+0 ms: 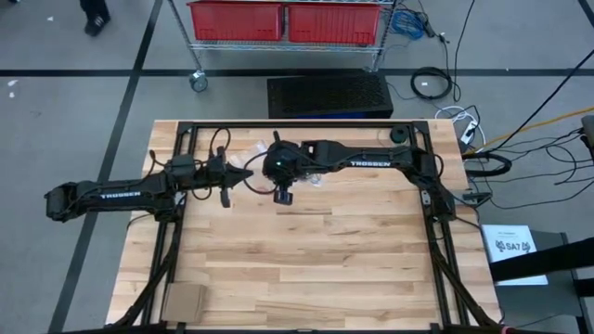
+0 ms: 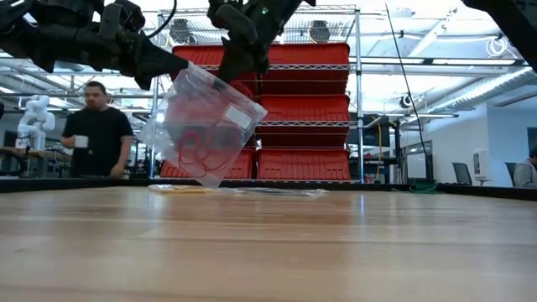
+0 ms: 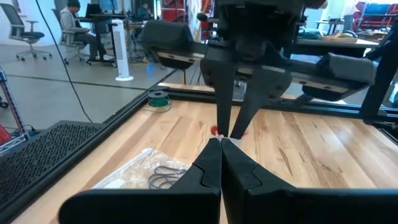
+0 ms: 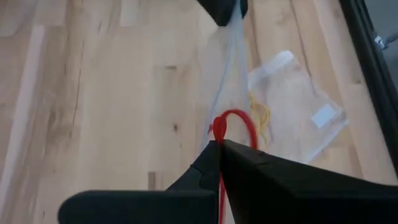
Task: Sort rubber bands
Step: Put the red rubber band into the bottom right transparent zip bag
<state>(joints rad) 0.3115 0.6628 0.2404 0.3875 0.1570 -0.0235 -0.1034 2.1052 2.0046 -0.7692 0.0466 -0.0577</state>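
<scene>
Aloft, left claw (image 2: 164, 67) and right claw (image 2: 228, 74) both pinched shut, left one on crinkly clear bag (image 2: 204, 126), hanging from it above pale plank desk (image 2: 268, 243). Thin red rubber bands (image 2: 195, 149) looped inside bag, below claws.

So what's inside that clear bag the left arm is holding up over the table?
Red rubber bands sit low inside the clear bag, which the left gripper holds above the table. Whether other colours lie among them cannot be made out.
</scene>
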